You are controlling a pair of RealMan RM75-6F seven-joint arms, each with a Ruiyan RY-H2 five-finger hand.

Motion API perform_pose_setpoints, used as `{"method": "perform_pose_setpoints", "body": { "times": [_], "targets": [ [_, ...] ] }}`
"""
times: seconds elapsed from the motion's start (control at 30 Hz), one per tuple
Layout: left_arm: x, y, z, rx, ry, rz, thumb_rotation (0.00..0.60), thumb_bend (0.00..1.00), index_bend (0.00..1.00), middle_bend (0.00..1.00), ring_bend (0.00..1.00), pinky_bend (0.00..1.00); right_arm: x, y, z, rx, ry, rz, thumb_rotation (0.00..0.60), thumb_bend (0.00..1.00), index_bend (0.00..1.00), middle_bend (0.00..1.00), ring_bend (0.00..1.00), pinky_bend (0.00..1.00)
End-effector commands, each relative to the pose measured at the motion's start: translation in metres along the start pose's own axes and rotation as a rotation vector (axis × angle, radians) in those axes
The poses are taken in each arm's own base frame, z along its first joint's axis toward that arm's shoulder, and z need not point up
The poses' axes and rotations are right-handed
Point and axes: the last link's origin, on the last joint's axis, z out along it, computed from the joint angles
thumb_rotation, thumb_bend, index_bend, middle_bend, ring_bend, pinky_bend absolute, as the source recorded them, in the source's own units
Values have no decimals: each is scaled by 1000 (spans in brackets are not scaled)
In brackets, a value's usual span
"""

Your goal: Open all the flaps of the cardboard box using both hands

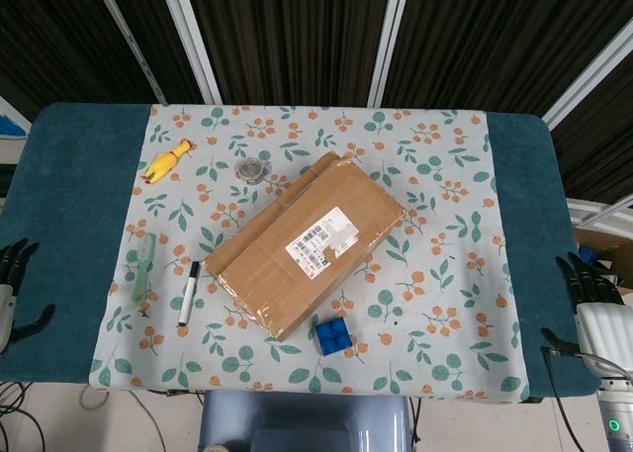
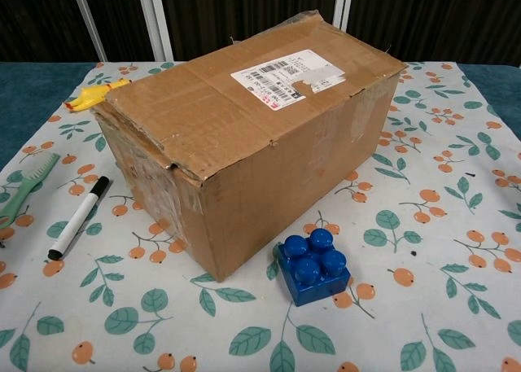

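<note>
— From my station the brown corrugated cardboard box [image 2: 244,136] looks matt and rough, its edges frayed, with a smooth white paper label [image 2: 285,77] on top.

— And the cloth under it?

— I see a matt floral printed tablecloth [image 2: 440,250], woven. The blue plastic building block [image 2: 313,266] is glossy; the white plastic marker pen [image 2: 77,217] is smooth.

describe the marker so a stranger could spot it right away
Start at the big cardboard box in the middle of the floral tablecloth. Left of its near corner lies the marker, beside a green comb. It is the only white stick with a black cap.
</note>
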Motion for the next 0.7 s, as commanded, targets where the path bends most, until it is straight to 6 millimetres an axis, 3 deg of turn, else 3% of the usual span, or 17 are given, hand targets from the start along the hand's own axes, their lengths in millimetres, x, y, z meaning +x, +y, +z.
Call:
{"method": "perform_pose_setpoints", "body": {
  "times": [0.03,0.23,0.3,0.43,0.7],
  "targets": [
    [0,5,-1,-38,-27,-39,600,312,59,44,0,0,0,0,0,-3,1,1,600,0,0,65,128,212],
    [7,22,-2,-153,-59,-213,600,431,62,71,1,5,-1,0,0,-3,-5,-2,600,0,0,65,128,212],
    [12,31,1,-203,-51,-247,600,486,68,87,16,61,0,1,0,-6,-5,2,600,0,0,65,128,212],
    [15,51,17,-208,-92,-480,600,634,75,113,53,203,0,2,1,-8,-4,7,600,0,0,65,128,212],
    [24,95,58,-159,-423,-949,600,674,72,113,53,216,-1,3,2,-11,-12,7,600,0,0,65,128,212]
  ]
}}
